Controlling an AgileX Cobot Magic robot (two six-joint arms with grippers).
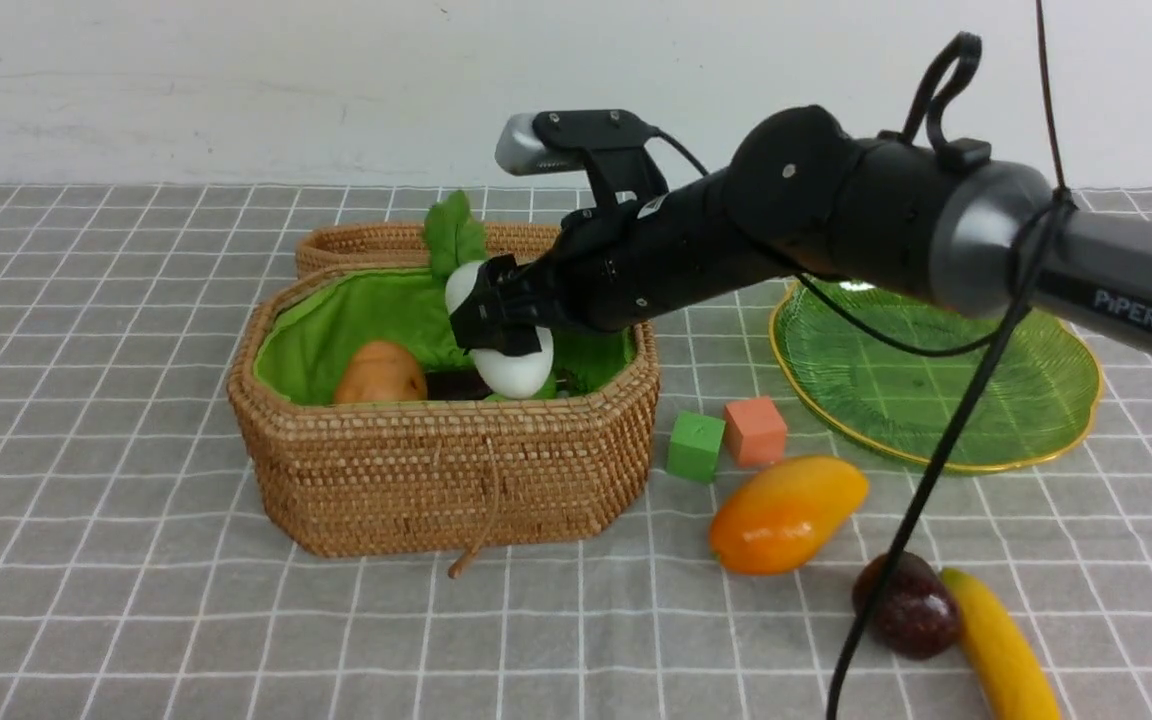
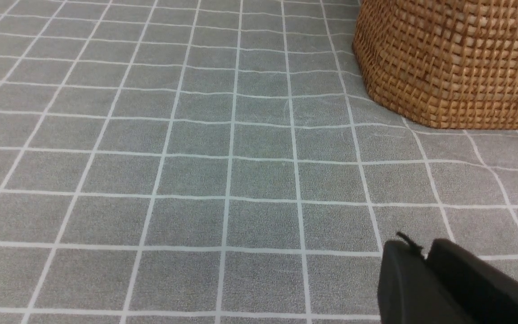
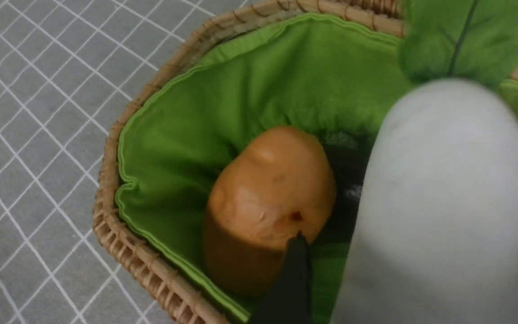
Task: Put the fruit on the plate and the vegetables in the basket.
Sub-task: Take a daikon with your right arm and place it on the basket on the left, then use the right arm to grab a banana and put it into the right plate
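My right gripper (image 1: 501, 315) is open around the white radish (image 1: 518, 370), which is tilted, leaves (image 1: 454, 235) up, inside the open basket (image 1: 436, 430). In the right wrist view the radish (image 3: 443, 202) fills the space beside one black finger (image 3: 292, 279). The potato (image 1: 379, 373) stands on the green lining, and a dark eggplant (image 1: 456, 385) lies beside it. I cannot make out the gourd. The mango (image 1: 786, 512), passion fruit (image 1: 908, 605) and banana (image 1: 1001, 650) lie on the cloth in front of the empty green plate (image 1: 936, 400). My left gripper (image 2: 423, 252) is shut and empty, low over the cloth.
A green cube (image 1: 694, 447) and an orange cube (image 1: 755, 431) sit between the basket and the plate. The basket lid (image 1: 376, 245) lies behind the basket. A cord loop (image 1: 481, 540) hangs down the basket's front. The basket wall (image 2: 457, 58) shows in the left wrist view.
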